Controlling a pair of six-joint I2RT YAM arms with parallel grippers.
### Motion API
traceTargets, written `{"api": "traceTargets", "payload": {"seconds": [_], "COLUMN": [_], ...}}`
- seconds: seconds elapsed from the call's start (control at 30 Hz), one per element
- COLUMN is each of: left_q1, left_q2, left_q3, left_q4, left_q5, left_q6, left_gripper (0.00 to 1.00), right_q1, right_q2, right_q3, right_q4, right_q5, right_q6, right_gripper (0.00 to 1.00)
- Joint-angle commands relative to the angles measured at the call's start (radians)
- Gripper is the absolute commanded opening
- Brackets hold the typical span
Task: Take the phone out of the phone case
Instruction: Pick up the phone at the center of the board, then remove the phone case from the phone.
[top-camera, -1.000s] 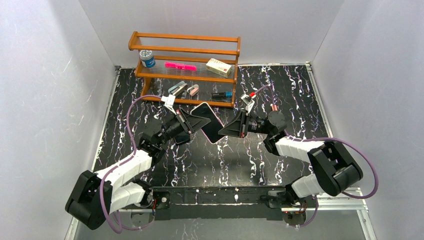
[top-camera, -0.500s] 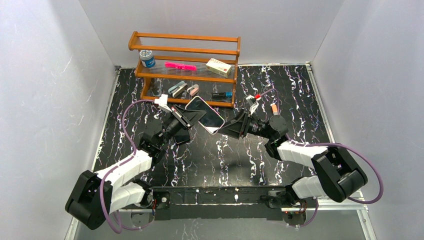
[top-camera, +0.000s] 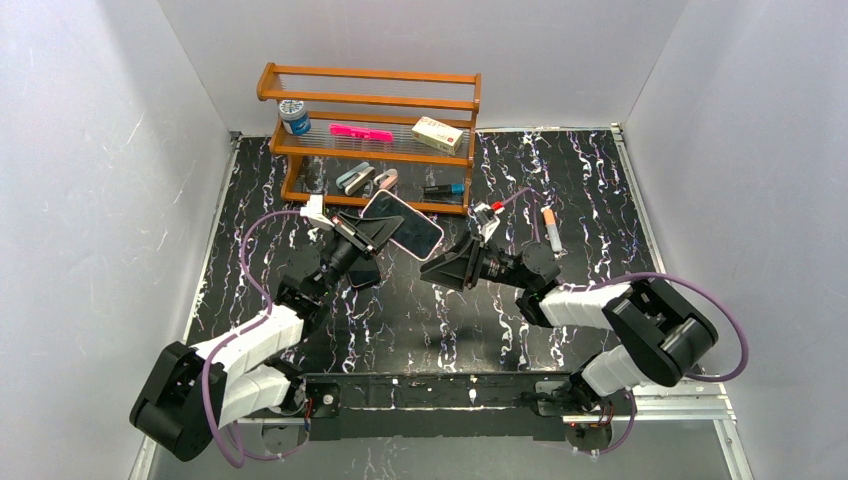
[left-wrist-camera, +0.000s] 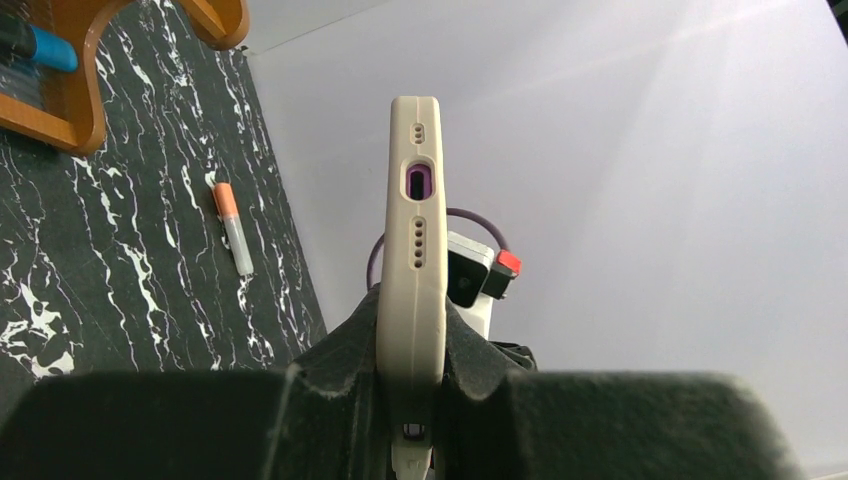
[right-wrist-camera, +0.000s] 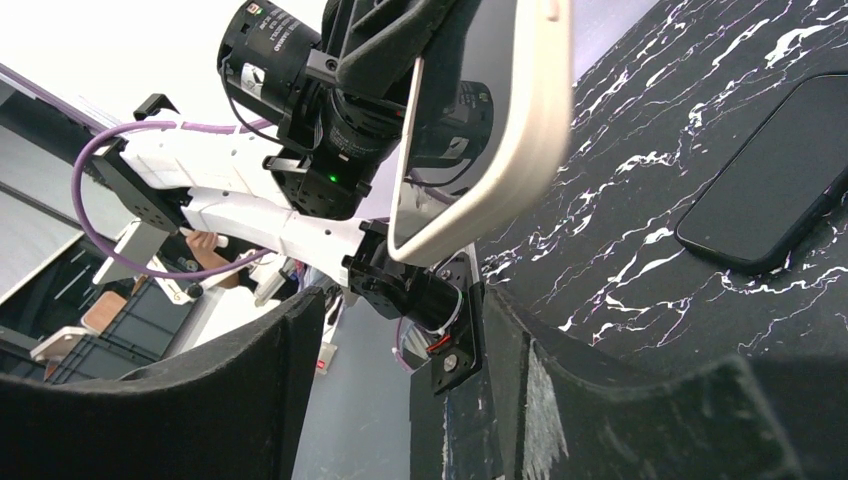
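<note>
- My left tool (top-camera: 385, 230) pinches the one phone case (left-wrist-camera: 412, 250), raised over the counter (top-camera: 600, 200), with the phone (top-camera: 405, 222) inside.
- My right tool (top-camera: 437, 270) is spread (near the case, apart).
- One dark handset (right-wrist-camera: 775, 190) lies on the counter.

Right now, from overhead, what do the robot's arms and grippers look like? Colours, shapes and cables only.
Both the left arm and right arm have white shells over black joints. A purple cable loops along each. The left gripper and right gripper are black and wedge-shaped with matte fingers. Each wrist carries a small white camera block; the right one's has a red tab.
</note>
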Motion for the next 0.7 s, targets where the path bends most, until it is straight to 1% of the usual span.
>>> {"api": "traceTargets", "payload": {"seconds": [0.0, 0.13, 0.37, 0.47, 0.67], "left_q1": [0.0, -0.001, -0.004, -0.006, -0.006], "left_q2": [-0.045, -0.058, -0.057, -0.057, -0.041], "left_q3": [-0.014, -0.03, -0.037, -0.035, -0.044], "left_q4": [0.117, 0.119, 0.122, 0.121, 0.121], "left_q5": [-0.032, -0.051, -0.063, -0.064, -0.058], "left_q6": [-0.048, -0.055, -0.071, -0.076, -0.11], "left_gripper": [0.0, 0.0, 0.0, 0.0, 0.0], "right_q1": [0.014, 0.023, 0.031, 0.032, 0.032], "right_q2": [0.041, 0.062, 0.056, 0.058, 0.057], "right_q3": [0.042, 0.05, 0.078, 0.086, 0.089], "right_q4": [0.174, 0.223, 0.185, 0.176, 0.158], "right_q5": [0.056, 0.077, 0.089, 0.084, 0.062], "right_q6": [0.027, 0.037, -0.002, -0.02, -0.099], "right_gripper": [0.63, 0.6, 0.53, 0.45, 0.19]}}
